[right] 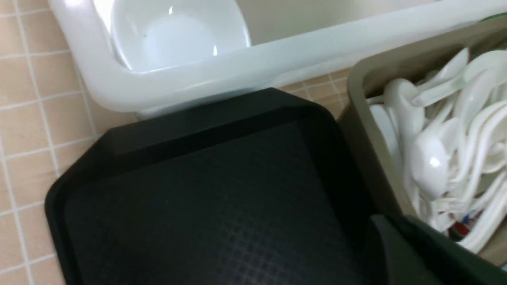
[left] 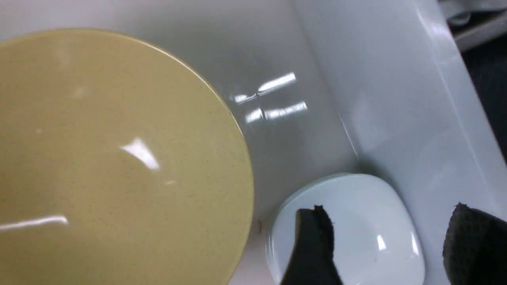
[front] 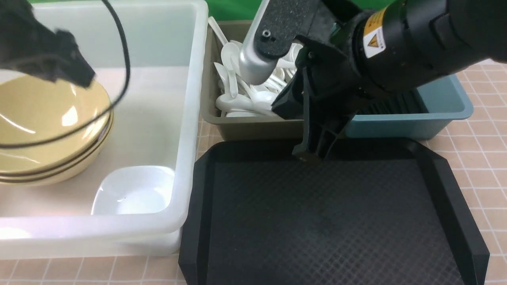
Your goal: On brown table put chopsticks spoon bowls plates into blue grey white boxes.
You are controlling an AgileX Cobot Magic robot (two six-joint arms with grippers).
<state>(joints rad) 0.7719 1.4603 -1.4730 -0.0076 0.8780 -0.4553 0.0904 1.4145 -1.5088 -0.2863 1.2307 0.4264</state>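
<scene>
Pretty tight layout: the white box (front: 194, 118) takes the left of the counter (front: 487, 130), and the black tray (front: 317, 221) sits right against its right wall. The tray's far rim runs just under the near walls of the grey box (front: 253, 128) and blue box (front: 447, 107). In the white box, the stacked yellow bowls (front: 47, 126) fill the left side and a small white dish (front: 134, 190) sits in the near right corner, with a broad stretch of box floor behind it. The grey box holds a heap of spoons (front: 241, 99). The left pincer (left: 392, 253) hangs over the white box with its fingers apart, gripping nothing. Its wrist view shows the dish below them and a thin gap to the top bowl's rim. The right pincer (front: 307, 155) is closed on nothing, tip down at the tray's far rim. From the front the right arm covers part of the spoon heap — the right wrist view shows it uncovered, with a red-and-blue bit in it, but no blue box.
</scene>
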